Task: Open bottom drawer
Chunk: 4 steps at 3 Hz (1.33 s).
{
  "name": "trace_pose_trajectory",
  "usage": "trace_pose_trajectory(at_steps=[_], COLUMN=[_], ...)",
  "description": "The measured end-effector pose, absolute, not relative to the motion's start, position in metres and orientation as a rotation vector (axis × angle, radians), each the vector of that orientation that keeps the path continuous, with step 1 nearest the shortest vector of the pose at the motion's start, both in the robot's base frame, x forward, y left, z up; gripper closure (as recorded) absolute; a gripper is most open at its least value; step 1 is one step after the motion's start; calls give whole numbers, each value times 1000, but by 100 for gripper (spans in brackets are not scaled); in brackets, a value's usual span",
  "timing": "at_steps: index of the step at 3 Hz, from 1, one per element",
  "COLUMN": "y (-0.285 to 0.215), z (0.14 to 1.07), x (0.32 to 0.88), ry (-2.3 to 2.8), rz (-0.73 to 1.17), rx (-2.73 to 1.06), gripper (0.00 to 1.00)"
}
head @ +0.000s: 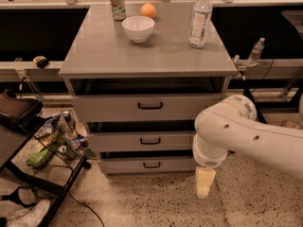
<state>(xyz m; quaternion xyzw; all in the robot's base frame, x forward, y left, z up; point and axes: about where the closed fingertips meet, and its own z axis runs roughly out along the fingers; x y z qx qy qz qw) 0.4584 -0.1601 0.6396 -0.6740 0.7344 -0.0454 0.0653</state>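
Observation:
The grey cabinet [109, 63] has three drawer fronts. The bottom drawer [124, 165] is the shortest and lowest one, with a small black bar handle [152, 165]; its front sits about flush with the drawer above. My white arm [246, 136] reaches in from the right. My gripper [205, 182] hangs low as a pale block just above the floor, right of the bottom drawer's front and apart from its handle.
On the cabinet top stand a white bowl [138, 28], a can [118, 4], an orange [148, 10] and a water bottle [200, 18]. A black table stands at the left, with bags and cans on the floor beside it. Cables lie on the speckled floor [142, 202].

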Motion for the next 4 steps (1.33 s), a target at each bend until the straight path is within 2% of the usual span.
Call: trace_pose_trajectory(at_steps=[1, 3, 4], y=[-153, -144, -120], z=[589, 574, 521], x=[462, 468, 484], ry=[2248, 2233, 2183], rz=[-88, -55, -26], rx=[-2002, -2018, -2047], gripper=[0, 0, 0])
